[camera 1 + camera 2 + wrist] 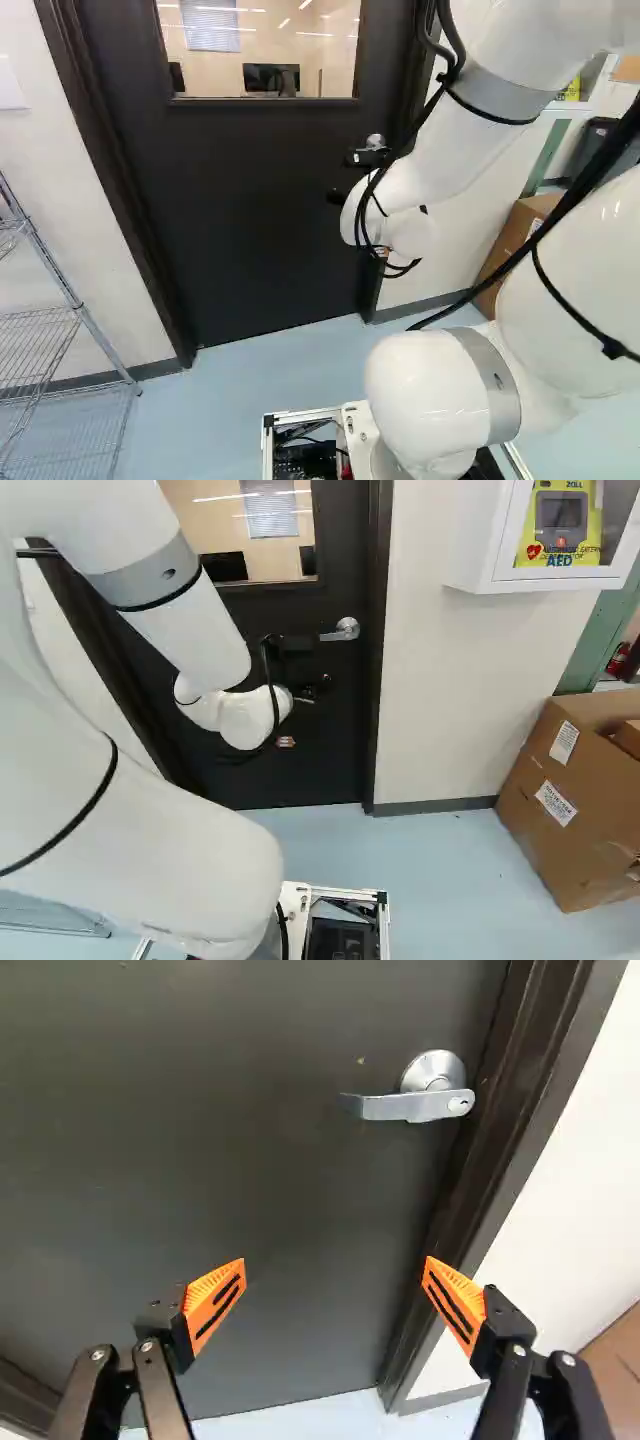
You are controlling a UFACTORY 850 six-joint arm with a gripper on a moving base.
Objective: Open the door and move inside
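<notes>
A pale wall (440, 710) rises from a blue floor (300, 365), and a dark door (240, 200) stands shut in its frame (378, 680), straight ahead of the base. The white arm (430, 155) reaches toward it, crossing the right part of the left base view. A wire shelf (62, 280) stands by the wall at the left edge of that view. In the right base view, a cardboard box (550, 825) sits on the floor against the wall at the right, and a window (325, 70) fills the upper part of the door. A white cabinet (478, 550) hangs on the wall above and to the left of the box. The tool (312, 687) is wide open with nothing between its fingers (215, 1305). The metal handle (437, 1105), smallest of all, is on the door beside the frame, ahead of the tool and apart from both fingers.
</notes>
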